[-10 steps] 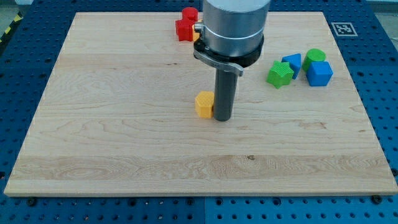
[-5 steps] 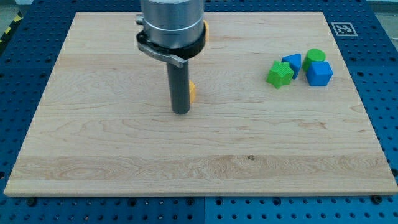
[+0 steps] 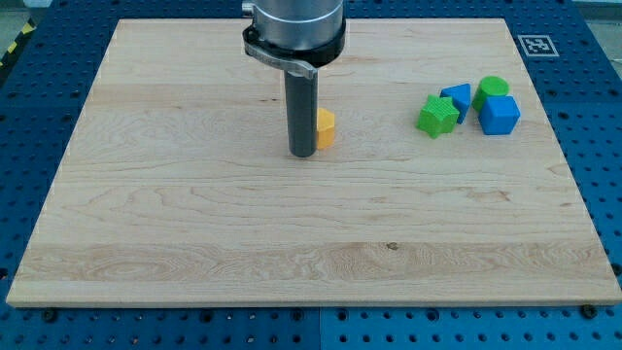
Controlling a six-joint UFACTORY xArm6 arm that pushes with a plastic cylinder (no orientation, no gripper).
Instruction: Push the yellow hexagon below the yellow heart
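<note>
The yellow hexagon point(image 3: 326, 127) lies on the wooden board point(image 3: 194, 214), a little above its middle. My tip point(image 3: 302, 154) stands at the hexagon's left side, touching it or nearly so, and the rod hides the block's left part. The arm's grey body covers the board's top middle, so the yellow heart does not show.
At the view's right sit a green star-shaped block point(image 3: 437, 116), a blue block point(image 3: 457, 97), a green round block point(image 3: 492, 88) and a blue cube point(image 3: 500, 115). A black-and-white marker point(image 3: 535, 44) is at the board's top right corner.
My tip went from the hexagon's right side around to its left, then moved right and up. The hexagon has shifted up and slightly right. The red blocks at the top are now hidden.
</note>
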